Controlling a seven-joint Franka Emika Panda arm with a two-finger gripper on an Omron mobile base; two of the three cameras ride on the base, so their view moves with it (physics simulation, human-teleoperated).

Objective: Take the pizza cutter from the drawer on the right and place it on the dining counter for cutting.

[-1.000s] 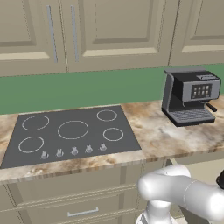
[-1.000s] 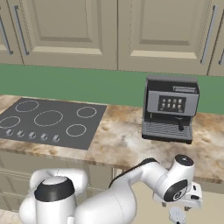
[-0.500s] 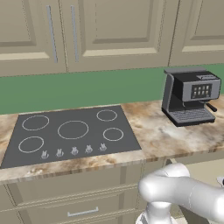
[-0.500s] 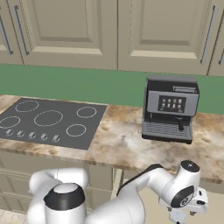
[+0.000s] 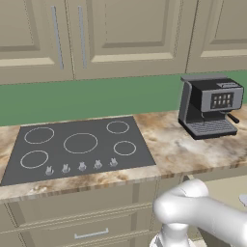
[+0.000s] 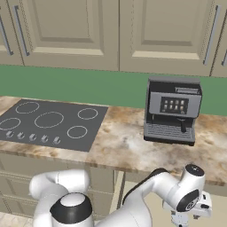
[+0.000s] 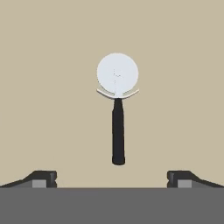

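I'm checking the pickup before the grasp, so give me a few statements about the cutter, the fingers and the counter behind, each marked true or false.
1. The pizza cutter lies flat on the pale tan floor of the drawer. True.
2. The fingers are closed on the handle. False: the gripper is open, its tips far apart and short of the handle's end.
3. In the hand view the wheel blade points away from the fingers. True.
4. The coffee machine stands on the cooktop. False: it stands on the marbled counter beside it.
5. A pan sits on a burner. False: the rings are bare.
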